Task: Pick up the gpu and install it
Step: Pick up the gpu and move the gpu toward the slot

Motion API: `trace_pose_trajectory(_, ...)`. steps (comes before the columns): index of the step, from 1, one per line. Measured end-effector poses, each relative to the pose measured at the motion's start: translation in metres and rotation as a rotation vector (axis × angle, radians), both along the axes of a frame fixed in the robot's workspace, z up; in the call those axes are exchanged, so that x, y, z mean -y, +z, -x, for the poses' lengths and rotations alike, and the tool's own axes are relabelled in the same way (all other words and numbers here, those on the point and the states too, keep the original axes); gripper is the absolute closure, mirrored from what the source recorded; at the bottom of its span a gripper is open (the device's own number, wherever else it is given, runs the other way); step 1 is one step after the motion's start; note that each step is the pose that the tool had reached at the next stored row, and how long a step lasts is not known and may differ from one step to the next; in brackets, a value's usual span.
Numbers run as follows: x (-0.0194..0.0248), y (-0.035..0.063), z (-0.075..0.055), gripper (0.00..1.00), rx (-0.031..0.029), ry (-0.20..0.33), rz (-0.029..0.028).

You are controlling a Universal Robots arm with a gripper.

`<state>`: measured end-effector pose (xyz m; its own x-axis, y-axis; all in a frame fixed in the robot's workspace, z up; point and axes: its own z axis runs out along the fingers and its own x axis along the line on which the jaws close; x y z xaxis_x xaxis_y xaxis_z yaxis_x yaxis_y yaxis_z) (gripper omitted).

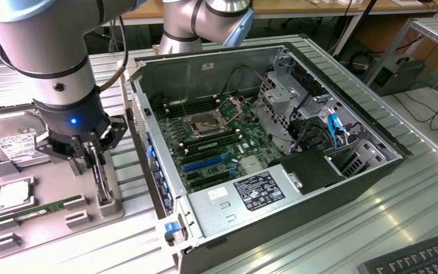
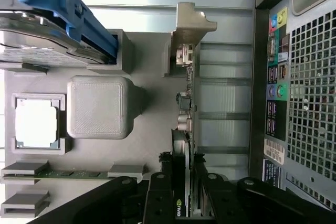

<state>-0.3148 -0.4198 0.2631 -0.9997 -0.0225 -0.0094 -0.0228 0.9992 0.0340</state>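
Clamping down from above, the gripper has closed its two black fingers on the gpu, one finger pressing each flat face. The arm is hanging almost vertical over the gray parts tray, with its wrist pointing straight down and a blue light glowing on the gripper body.

The gpu is standing on its long edge in a slotted holder on the tray, just beside the open computer case at the exterior view's left. In the wrist view the card is showing edge-on: thin and dark, with small components along it, a green logo between the fingers, and the silver end bracket at the far end. Whether the card is lifting clear of its holder is not showing.
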Motion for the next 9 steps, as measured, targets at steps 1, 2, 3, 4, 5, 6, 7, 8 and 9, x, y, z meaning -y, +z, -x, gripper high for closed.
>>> trace_pose_trajectory(1, 0.0000, 0.0046, 0.000, 0.74, -0.0001, 0.000, -0.0003)
trace_pose_trajectory(2, 0.0000, 0.0090, 0.000, 0.74, 0.0000, 0.000, -0.0007)
trace_pose_trajectory(3, 0.0000, 0.0133, 0.000, 0.74, 0.0000, 0.000, -0.0011)
trace_pose_trajectory(4, 0.0000, 0.0174, 0.000, 0.74, 0.0000, 0.000, -0.0017)
trace_pose_trajectory(5, 0.0000, 0.0235, 0.000, 0.74, 0.0001, 0.000, -0.0028)
trace_pose_trajectory(6, 0.0000, 0.0284, 0.000, 0.74, -0.0001, 0.000, -0.0034)
trace_pose_trajectory(7, 0.0000, 0.0339, -0.001, 0.74, 0.0000, 0.000, -0.0047)
trace_pose_trajectory(8, 0.0001, 0.0392, -0.001, 0.74, -0.0001, 0.000, -0.0060)
trace_pose_trajectory(9, 0.0000, 0.0429, -0.001, 0.74, 0.0001, 0.000, -0.0072)
